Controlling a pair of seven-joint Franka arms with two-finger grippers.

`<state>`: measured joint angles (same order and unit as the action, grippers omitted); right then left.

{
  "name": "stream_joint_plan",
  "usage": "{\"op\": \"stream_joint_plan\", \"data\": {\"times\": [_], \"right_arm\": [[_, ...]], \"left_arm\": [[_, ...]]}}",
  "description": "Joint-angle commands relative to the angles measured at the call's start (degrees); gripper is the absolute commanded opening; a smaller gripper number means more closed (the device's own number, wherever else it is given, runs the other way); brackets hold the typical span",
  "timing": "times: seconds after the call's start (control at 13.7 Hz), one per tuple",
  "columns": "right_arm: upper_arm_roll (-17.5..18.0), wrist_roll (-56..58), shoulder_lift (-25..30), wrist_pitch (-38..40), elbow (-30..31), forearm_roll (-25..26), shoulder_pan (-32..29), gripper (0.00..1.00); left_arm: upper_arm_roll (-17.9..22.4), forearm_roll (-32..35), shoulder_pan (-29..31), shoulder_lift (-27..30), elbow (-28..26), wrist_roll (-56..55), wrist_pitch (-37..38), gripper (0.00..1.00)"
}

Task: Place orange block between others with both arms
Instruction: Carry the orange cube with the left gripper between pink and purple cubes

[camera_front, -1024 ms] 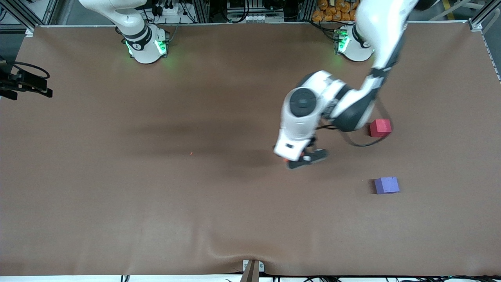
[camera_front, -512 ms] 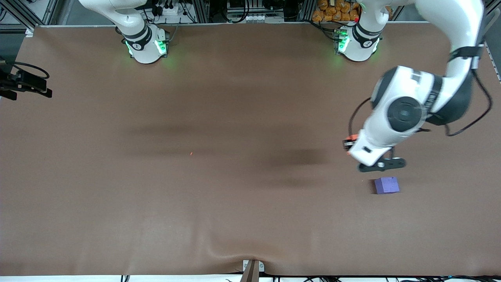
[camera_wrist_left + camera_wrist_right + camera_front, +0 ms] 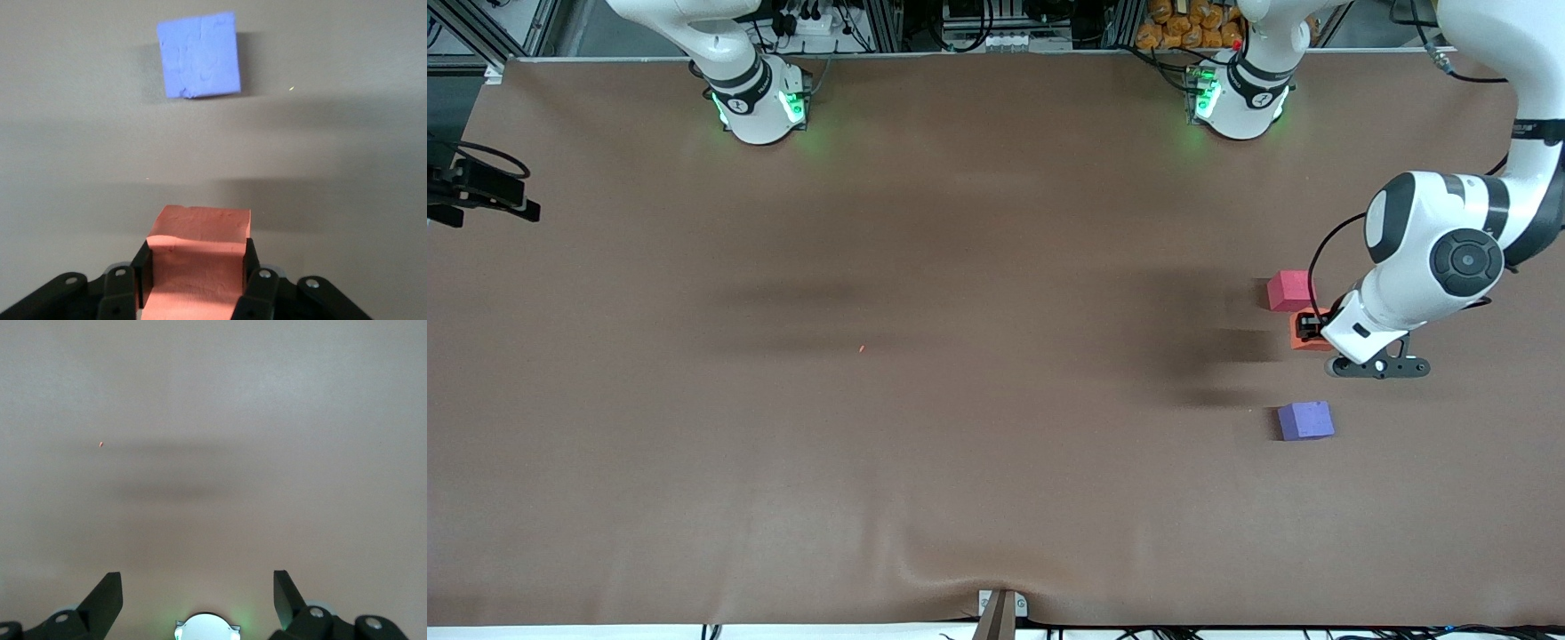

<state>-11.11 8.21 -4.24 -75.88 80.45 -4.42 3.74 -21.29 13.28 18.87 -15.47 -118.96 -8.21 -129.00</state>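
My left gripper (image 3: 1310, 329) is shut on the orange block (image 3: 1304, 336), holding it over the strip of table between the others. The pinkish-red cube (image 3: 1288, 291) lies farther from the front camera and the purple-blue cube (image 3: 1305, 420) nearer. In the left wrist view the orange block (image 3: 200, 250) sits between the two black fingers (image 3: 142, 267), with the purple-blue cube (image 3: 199, 57) ahead on the cloth. My right gripper (image 3: 197, 587) stands open over bare cloth near its own base, holding nothing. That gripper is at the left edge of the front view, where the right arm waits.
A tiny orange speck (image 3: 861, 349) lies mid-table. My black right gripper (image 3: 480, 191) juts in at the edge by the right arm's end. The brown cloth bulges at the front edge (image 3: 960, 573). The green-lit bases (image 3: 760, 102) stand along the back edge.
The left arm has swept from mid-table toward its own end with the orange block, from beside the cubes to between them. The right arm has not moved.
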Motion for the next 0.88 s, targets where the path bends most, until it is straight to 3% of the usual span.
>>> {"op": "stream_joint_plan", "data": {"times": [0.0, 0.8], "right_arm": [[0.7, -0.8, 0.1, 0.6, -0.6, -1.2, -0.7, 1.0], [1.0, -0.7, 0.4, 0.6, -0.6, 2.9, 1.1, 1.0]], "left_arm": [[-0.7, -0.8, 1.0, 1.1, -5.0, 0.6, -6.3, 0.0], [-0.2, 1.9, 4.2, -7.1, -3.5, 0.5, -14.0, 0.0]]}}
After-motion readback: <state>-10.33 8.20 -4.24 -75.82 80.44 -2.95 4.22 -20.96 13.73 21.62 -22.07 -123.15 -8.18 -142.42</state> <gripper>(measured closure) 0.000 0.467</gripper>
